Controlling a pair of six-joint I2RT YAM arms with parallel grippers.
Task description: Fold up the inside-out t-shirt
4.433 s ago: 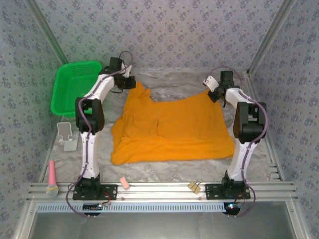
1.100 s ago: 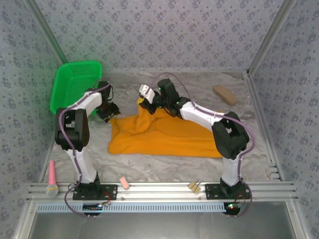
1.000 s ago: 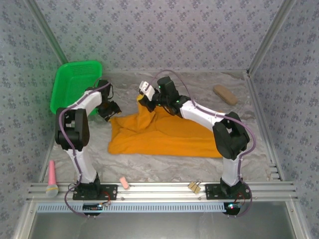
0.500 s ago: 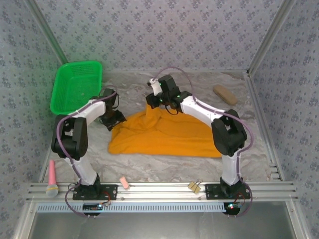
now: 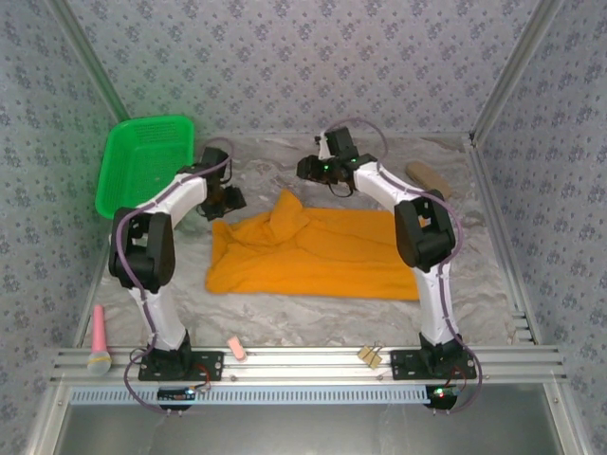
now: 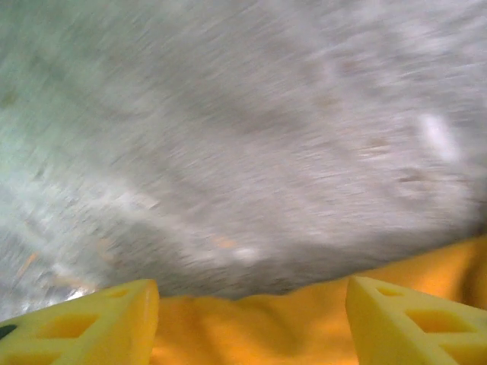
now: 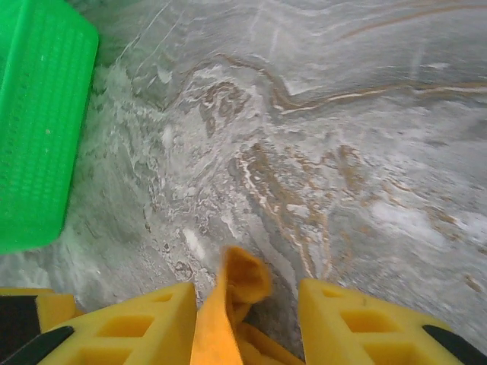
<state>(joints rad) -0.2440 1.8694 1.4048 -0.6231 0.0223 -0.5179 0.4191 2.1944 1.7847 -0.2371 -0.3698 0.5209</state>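
1. The inside-out t-shirt [image 5: 322,256] lies crumpled on the middle of the surface [image 5: 313,318]. It is an orange-yellow heap with a raised fold in its far left part.
2. The left arm [image 5: 142,251] rises from its base at the near edge and bends at a high elbow. From there it reaches forward and to the right. Its end sits low, just beside the far left corner of the t-shirt and near the green basket [image 5: 142,166].
3. The left fingers [image 6: 84,323] are spread wide and hold nothing. The left wrist view is blurred, but the edge of the orange cloth shows below the gap between them.
4. The right arm [image 5: 422,232] stands up from its base, then stretches forward and to the left. Its end is just past the far edge of the t-shirt, over the bare surface.
5. The right fingers [image 7: 358,323] are released and parted. A thin upright tip of the cloth is seen between them, close to one finger and with a clear gap to the other. I cannot tell if it touches.
6. A brown object [image 5: 429,177] lies at the far right, partly behind the right arm.
7. At the near edge are a pink microphone-shaped thing [image 5: 99,336], a small pink piece [image 5: 237,348] and binder clips [image 5: 370,355].
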